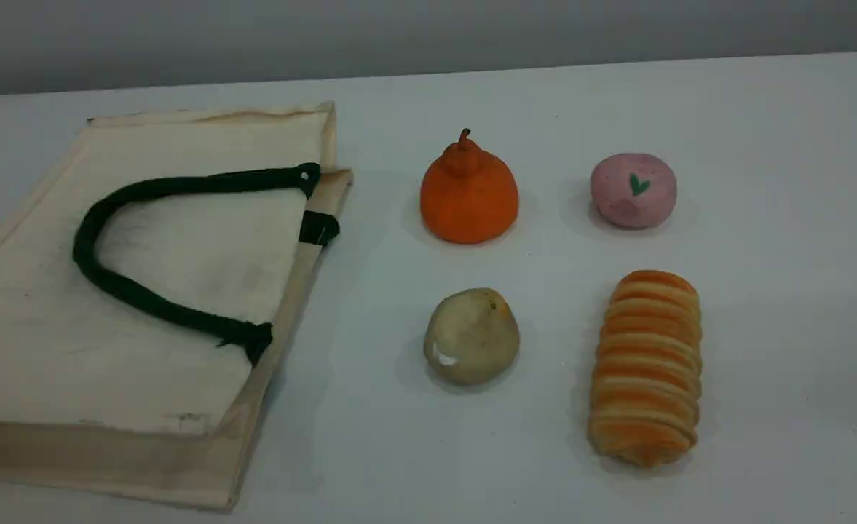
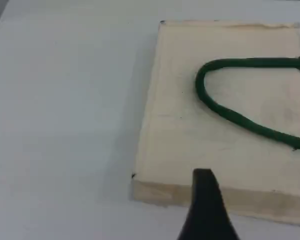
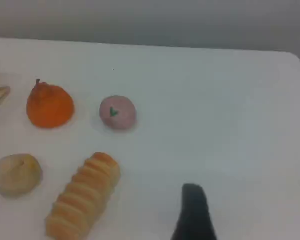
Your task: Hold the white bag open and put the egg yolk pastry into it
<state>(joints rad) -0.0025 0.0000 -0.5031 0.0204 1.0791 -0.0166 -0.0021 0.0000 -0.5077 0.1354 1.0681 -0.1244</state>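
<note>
The white bag (image 1: 144,306) lies flat on the table's left side, its mouth facing right. A dark green rope handle (image 1: 108,284) rests on top of it. The egg yolk pastry (image 1: 472,336), a pale beige dome with a white chip, sits right of the bag's mouth. Neither arm shows in the scene view. In the left wrist view one dark fingertip (image 2: 205,187) hovers above the near edge of the bag (image 2: 190,140), holding nothing. The right wrist view shows one fingertip (image 3: 192,200) over bare table, well right of the pastry (image 3: 16,173), also holding nothing.
An orange pear-shaped fruit (image 1: 469,193) stands behind the pastry. A pink ball with a green heart (image 1: 633,190) is at the back right. A long striped bread roll (image 1: 646,367) lies right of the pastry. The table's far edge (image 1: 617,64) meets a grey wall.
</note>
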